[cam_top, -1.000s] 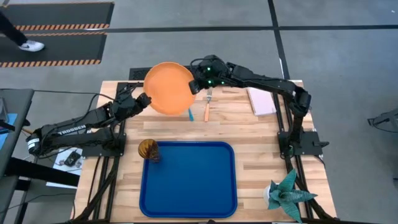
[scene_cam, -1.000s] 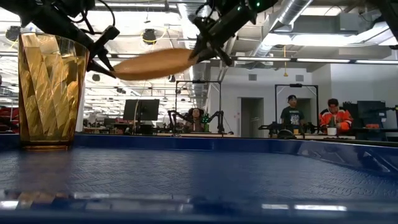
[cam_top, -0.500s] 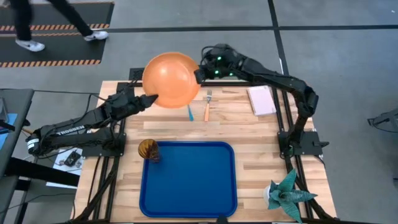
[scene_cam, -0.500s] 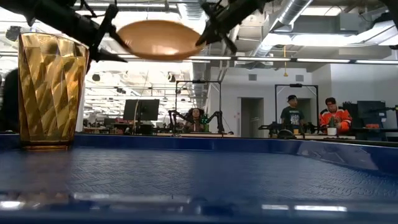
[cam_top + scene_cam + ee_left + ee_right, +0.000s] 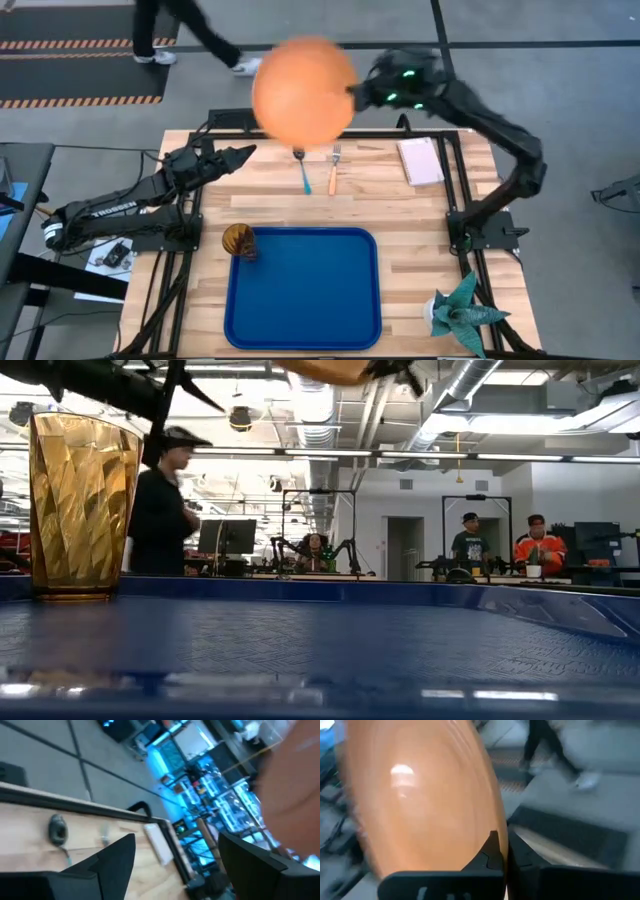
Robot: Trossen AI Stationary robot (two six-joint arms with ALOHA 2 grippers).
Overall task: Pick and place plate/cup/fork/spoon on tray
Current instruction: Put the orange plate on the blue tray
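The orange plate (image 5: 303, 90) hangs high above the table's far edge, held at its right rim by my right gripper (image 5: 352, 95); it fills the right wrist view (image 5: 420, 795) and shows at the top of the low view (image 5: 330, 368). My left gripper (image 5: 248, 152) is open and empty, below and left of the plate. The blue-handled spoon (image 5: 303, 170) and the orange-handled fork (image 5: 333, 168) lie side by side on the table. The amber cup (image 5: 238, 241) stands upright at the far left corner of the blue tray (image 5: 300, 300). My right gripper pinches the plate's rim (image 5: 496, 851) between its two fingers, on the side of the plate toward the table's right. The fingers come roughly level from the right. The plate is lifted clear of the table and lies roughly level.
A pinkish-white block (image 5: 420, 162) lies at the far right of the table. A green potted plant (image 5: 460, 310) stands at the near right corner. A person (image 5: 190, 30) walks past beyond the far edge and shows behind the cup in the low view (image 5: 165, 500).
My right gripper has gone up and toward the table's right with the plate, lifting it well higher. The plate's left edge has come away from my left gripper's open fingers, which stay near the far left of the table.
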